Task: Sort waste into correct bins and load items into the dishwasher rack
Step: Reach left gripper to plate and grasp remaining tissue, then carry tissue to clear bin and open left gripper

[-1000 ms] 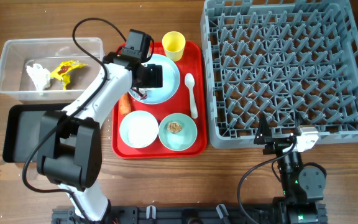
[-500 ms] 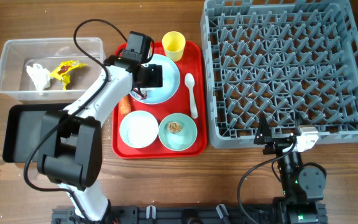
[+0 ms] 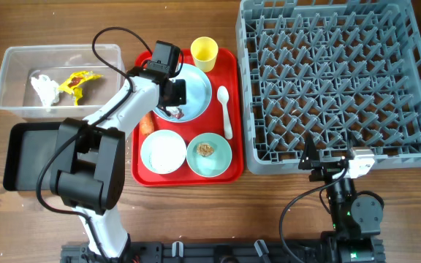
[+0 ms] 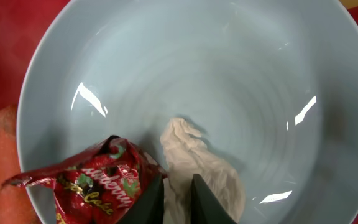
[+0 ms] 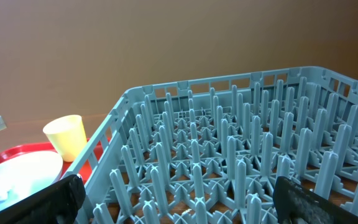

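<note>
My left gripper (image 4: 173, 185) is shut, pinching the white tissue wad (image 4: 199, 163) that lies in the large pale blue plate (image 4: 229, 81). A crumpled red wrapper (image 4: 97, 182) lies against the left finger, and the orange carrot (image 4: 5, 168) sits outside the plate's left rim. From overhead, the left gripper (image 3: 173, 108) is low over the plate (image 3: 199, 89) on the red tray (image 3: 234, 172). My right gripper (image 5: 179, 200) stands open by the grey dishwasher rack (image 5: 241, 155), nothing between its fingers.
The tray also holds a yellow cup (image 3: 204, 52), white spoon (image 3: 225, 109), an empty white bowl and a bowl (image 3: 218, 162) with a brown lump (image 3: 206, 149). The clear tub (image 3: 13, 66) holds a tissue (image 3: 44, 89) and yellow wrapper (image 3: 77, 82). Black tray (image 3: 20, 157) lies below.
The left gripper's jaws have closed from wide open onto the tissue wad in the plate, and the wrist has shifted slightly. The right arm has not moved.
</note>
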Robot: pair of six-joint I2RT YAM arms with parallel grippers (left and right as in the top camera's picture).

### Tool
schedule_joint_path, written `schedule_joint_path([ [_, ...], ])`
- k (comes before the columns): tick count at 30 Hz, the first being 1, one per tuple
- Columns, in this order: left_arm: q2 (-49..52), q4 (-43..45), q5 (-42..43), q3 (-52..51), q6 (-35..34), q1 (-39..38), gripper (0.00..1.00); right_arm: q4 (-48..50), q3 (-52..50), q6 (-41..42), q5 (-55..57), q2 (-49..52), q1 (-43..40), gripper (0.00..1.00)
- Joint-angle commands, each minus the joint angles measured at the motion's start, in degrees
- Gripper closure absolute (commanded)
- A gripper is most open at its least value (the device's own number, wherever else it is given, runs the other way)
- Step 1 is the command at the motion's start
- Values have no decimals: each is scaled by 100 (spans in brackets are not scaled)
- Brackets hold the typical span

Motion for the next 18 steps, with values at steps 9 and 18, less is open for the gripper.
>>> schedule_joint_path([
  [9, -949, -68, -125, 442, 39, 35, 96, 33, -7, 35, 57, -20, 7, 0],
  [18, -1606, 116, -125, 501, 11, 942, 94, 35, -7, 39, 57, -20, 7, 0],
])
